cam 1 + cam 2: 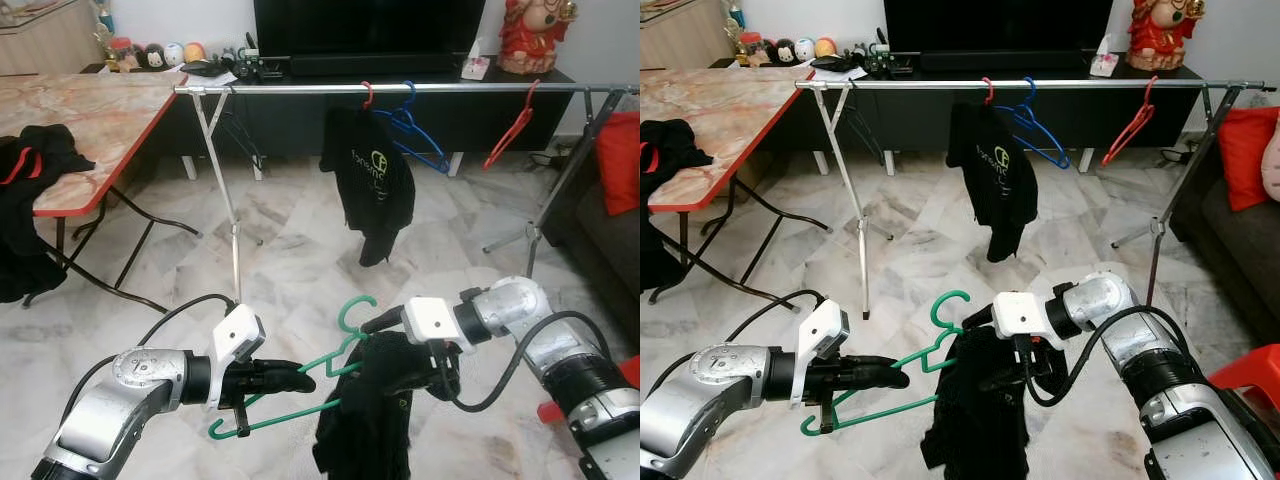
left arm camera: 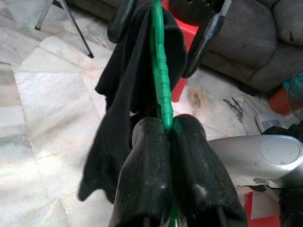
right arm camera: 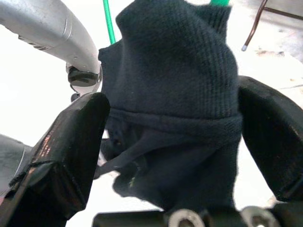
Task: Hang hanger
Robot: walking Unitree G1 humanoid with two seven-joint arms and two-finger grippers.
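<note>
Left gripper (image 2: 165,142), fingers pressed together on the near arm of the green hanger (image 1: 300,385), which is held in the air in front of the robot, well short of the clothes rail (image 1: 400,89). Right gripper (image 3: 175,137), fingers spread wide with the black garment (image 1: 365,410) draped on the hanger's right side bunched between them. Farther off, the rail carries a black T-shirt (image 1: 368,180), a blue hanger (image 1: 415,130) and a red hanger (image 1: 512,130).

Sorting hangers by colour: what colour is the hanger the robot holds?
Green hanger, clearest in the left wrist view.
</note>
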